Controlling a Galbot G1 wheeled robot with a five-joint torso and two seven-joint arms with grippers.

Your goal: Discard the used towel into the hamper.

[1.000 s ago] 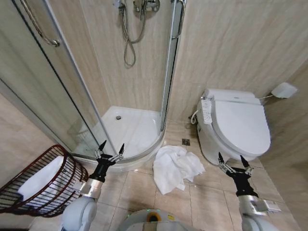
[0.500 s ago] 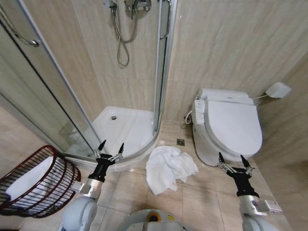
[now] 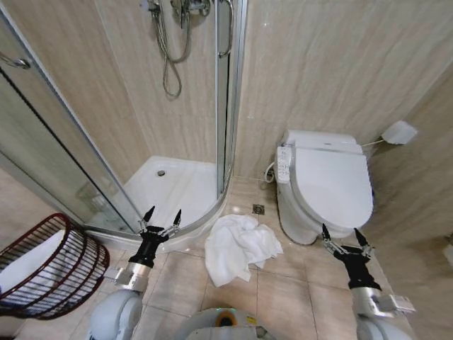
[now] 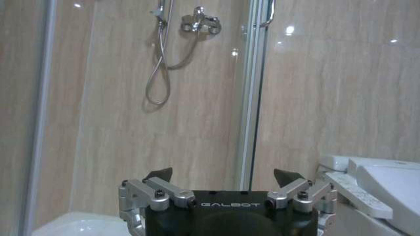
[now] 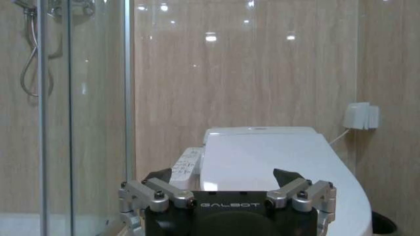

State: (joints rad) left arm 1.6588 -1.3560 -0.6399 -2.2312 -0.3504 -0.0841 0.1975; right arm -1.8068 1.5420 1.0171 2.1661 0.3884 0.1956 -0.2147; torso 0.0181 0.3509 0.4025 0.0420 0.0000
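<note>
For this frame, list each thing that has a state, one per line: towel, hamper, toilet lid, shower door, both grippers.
Crumpled white towel: heaped on the floor tiles, unheld.
Dark reddish-brown open-weave wire hamper: tilted, white cloth inside.
White toilet lid: closed.
Glass shower door: open.
Left gripper: open, empty, raised.
Right gripper: open, empty, raised.

I count one crumpled white towel [image 3: 239, 245] on the floor tiles, plus one folded white towel [image 3: 25, 259] inside the one hamper [image 3: 49, 268]. There is one toilet [image 3: 327, 185], one shower hose [image 3: 168, 53] and one floor drain [image 3: 258, 210]. I have two grippers up, left gripper [image 3: 162, 215] and right gripper [image 3: 341, 235], each with its two fingers spread apart.
</note>
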